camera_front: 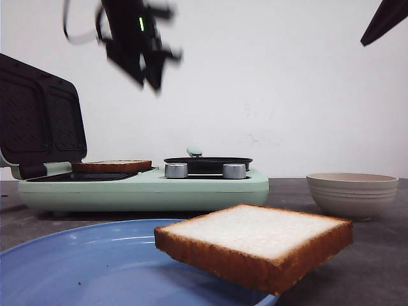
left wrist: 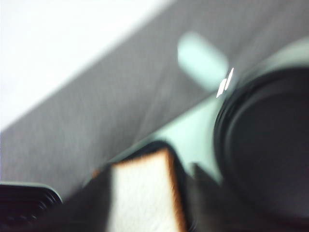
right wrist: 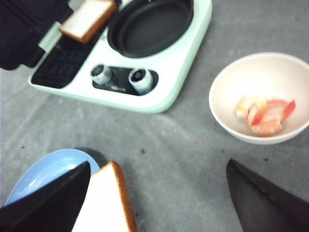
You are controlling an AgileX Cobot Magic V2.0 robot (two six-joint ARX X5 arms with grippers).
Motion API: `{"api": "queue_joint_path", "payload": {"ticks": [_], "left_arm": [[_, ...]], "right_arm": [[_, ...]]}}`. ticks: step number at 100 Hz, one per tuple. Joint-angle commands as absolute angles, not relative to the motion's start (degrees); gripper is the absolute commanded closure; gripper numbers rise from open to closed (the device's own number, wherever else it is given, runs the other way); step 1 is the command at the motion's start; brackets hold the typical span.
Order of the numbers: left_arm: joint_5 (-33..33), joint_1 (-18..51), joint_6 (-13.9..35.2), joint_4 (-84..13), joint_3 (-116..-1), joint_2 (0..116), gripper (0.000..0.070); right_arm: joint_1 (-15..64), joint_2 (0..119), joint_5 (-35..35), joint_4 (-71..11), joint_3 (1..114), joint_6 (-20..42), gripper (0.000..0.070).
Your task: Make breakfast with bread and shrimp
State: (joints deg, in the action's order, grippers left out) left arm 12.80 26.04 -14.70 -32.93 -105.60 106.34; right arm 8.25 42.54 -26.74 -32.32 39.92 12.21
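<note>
1. Your left gripper (camera_front: pixel 148 60) hangs high above the cooker (camera_front: pixel 143 188), over its grill end. It is motion-blurred, so you cannot tell how its jaws stand.
2. One bread slice (camera_front: pixel 111 166) lies flat on the cooker's grill plate, below the open lid (camera_front: pixel 39 118). It sits well under the left gripper and apart from it.
3. In the left wrist view the same slice (left wrist: pixel 142 195) shows low between the dark blurred fingers (left wrist: pixel 212 203), beside the pan (left wrist: pixel 268 145).
4. The second slice (camera_front: pixel 255 242) rests tilted on the rim of the blue plate (camera_front: pixel 95 268), at the table's near edge.
5. Your right gripper (right wrist: pixel 159 203) has its jaws wide apart. The second slice (right wrist: pixel 106 203) lies just beside one finger (right wrist: pixel 48 203); whether they touch is unclear.
6. The shrimp (right wrist: pixel 264 113) sit in the bowl (camera_front: pixel 352 194), right of the cooker, clear of both grippers.
</note>
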Motion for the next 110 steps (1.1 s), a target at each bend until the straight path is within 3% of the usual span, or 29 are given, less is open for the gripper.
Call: {"api": "queue_joint_path", "payload": {"ticks": [1,48,81,110], "left_arm": [[11.4,26.26,-10.7,-33.65,-107.33,103.53,0.0697],[2.09,26.15,-7.25,-49.74,-102.24,73.76,0.0697],[-0.51,26.24,-4.25,-49.71,-84.03,49.87,0.0697],[-0.47,26.22,-3.4,-49.76,-77.89,41.76,0.0697]], "right_arm": [[8.49,43.51,-26.63,-31.77,40.82,11.53,0.0154],[8.49,46.72,-27.7,-33.26,40.82,11.05,0.0153],[10.7,53.15,-37.6,-38.96,40.82,11.53,0.0153],[13.32,70.13,-45.04,-38.33,40.82,9.87,0.0153]]}}
